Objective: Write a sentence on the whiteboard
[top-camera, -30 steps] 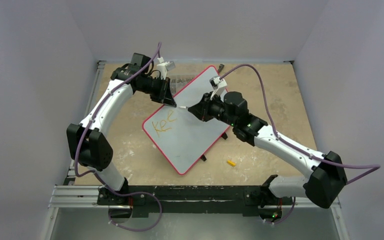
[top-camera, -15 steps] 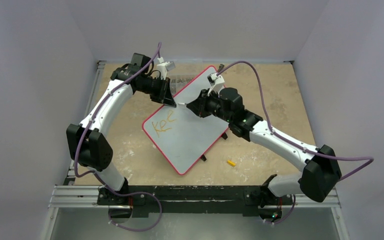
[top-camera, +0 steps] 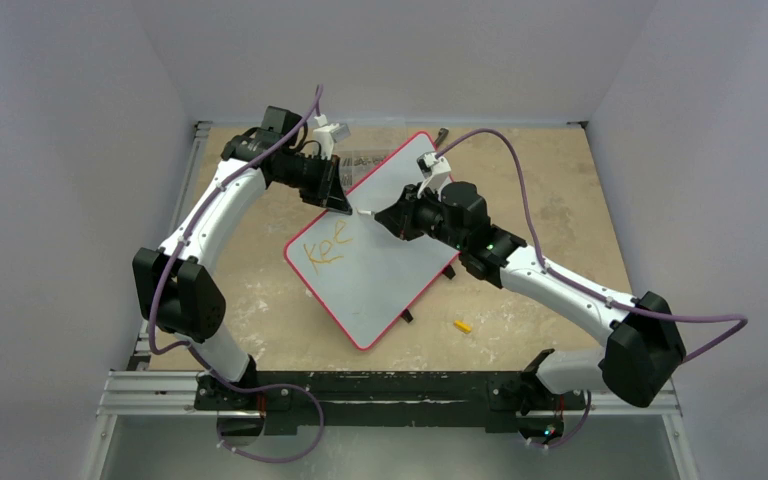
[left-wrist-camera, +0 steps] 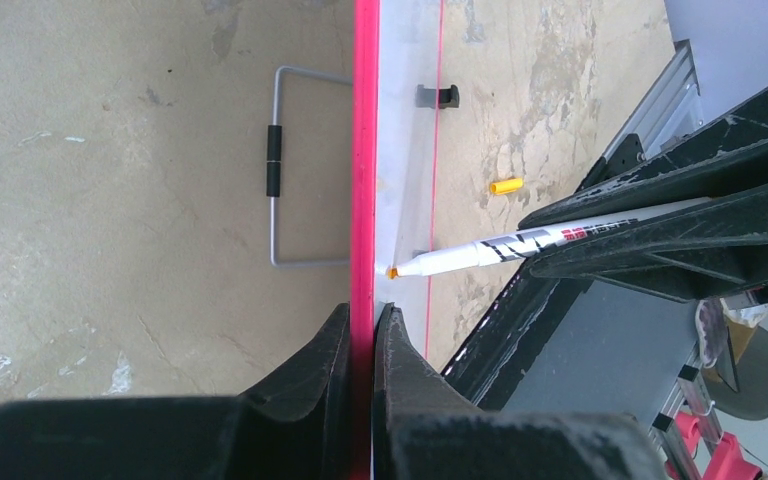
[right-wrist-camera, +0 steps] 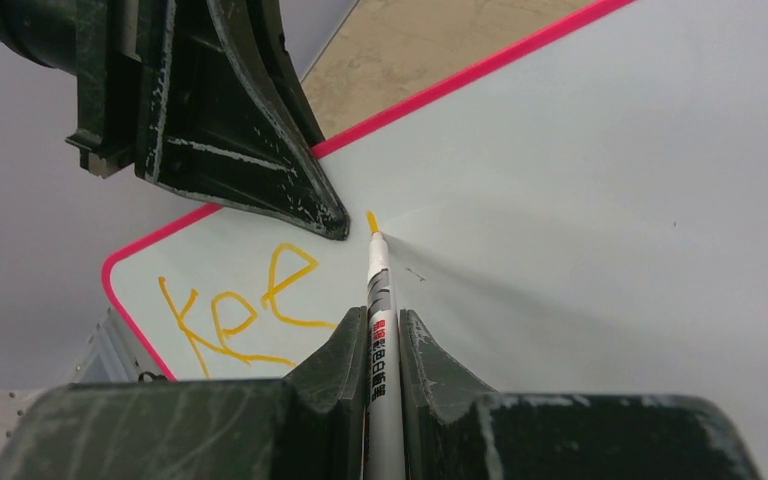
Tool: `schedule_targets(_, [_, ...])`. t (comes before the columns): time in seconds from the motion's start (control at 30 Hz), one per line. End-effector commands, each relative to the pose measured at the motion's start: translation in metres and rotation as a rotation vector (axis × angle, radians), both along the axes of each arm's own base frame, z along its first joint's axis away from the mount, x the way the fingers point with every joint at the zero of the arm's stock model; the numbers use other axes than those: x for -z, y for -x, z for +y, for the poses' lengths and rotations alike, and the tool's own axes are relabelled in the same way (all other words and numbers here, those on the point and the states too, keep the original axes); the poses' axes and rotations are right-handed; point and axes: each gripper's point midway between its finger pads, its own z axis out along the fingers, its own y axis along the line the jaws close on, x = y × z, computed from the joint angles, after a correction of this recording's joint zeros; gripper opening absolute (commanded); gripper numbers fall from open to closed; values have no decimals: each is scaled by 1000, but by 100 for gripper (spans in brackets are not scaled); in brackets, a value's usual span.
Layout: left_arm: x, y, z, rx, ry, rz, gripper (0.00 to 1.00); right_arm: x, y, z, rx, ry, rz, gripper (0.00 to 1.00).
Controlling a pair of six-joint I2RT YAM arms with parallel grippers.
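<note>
Between the shut fingers of the right tool (right-wrist-camera: 382,320) sits the marker (right-wrist-camera: 378,285), gripped mid-barrel. Slim, hard and smooth, it would likely swivel if held nearer its end. Just ahead, its orange tip meets or nearly meets the whiteboard (right-wrist-camera: 580,200); I cannot tell which. Left of the tip, the sentence (right-wrist-camera: 245,315) reads "Kee". Just beyond the tip, the left tool (left-wrist-camera: 364,312) pinches the board's red frame. That is a sound hold, since this light, stiff, slick panel, propped above the desk (left-wrist-camera: 110,200), would probably shift under pen pressure.
</note>
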Motion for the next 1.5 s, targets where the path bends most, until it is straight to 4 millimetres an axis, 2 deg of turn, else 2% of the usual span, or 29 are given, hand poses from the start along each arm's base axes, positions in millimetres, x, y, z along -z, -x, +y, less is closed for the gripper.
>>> schedule_targets(0.0, [5, -6, 15, -22, -109, -76, 0, 32, 11, -10, -10, 64, 57, 0])
schedule_targets(0.17, [4, -7, 15, -21, -106, -80, 0, 47, 23, -19, -18, 93, 83, 0])
schedule_targets(0.33, [4, -6, 14, -21, -105, -79, 0, 47, 32, -26, -25, 100, 91, 0])
schedule_targets(0.43, [4, -6, 15, -20, -105, -78, 0, 28, 38, -23, -64, 71, 71, 0])
schedule_targets(0.53, [4, -6, 14, -19, -106, -78, 0, -5, 38, -19, -77, 27, 22, 0])
schedule_targets(0.63, [5, -6, 14, -19, -106, -77, 0, -28, 36, -16, -85, 7, -4, 0])
schedule_targets(0.77, [5, -5, 14, -18, -108, -77, 0, -43, 26, -11, -71, -7, -26, 0])
schedule_targets(1.1, [5, -5, 14, -17, -111, -77, 0, -51, 0, -1, -22, 5, -54, 0])
schedule_targets(1.47, [6, -5, 14, -17, -113, -76, 0, -37, -18, 3, 6, 46, -42, 0])
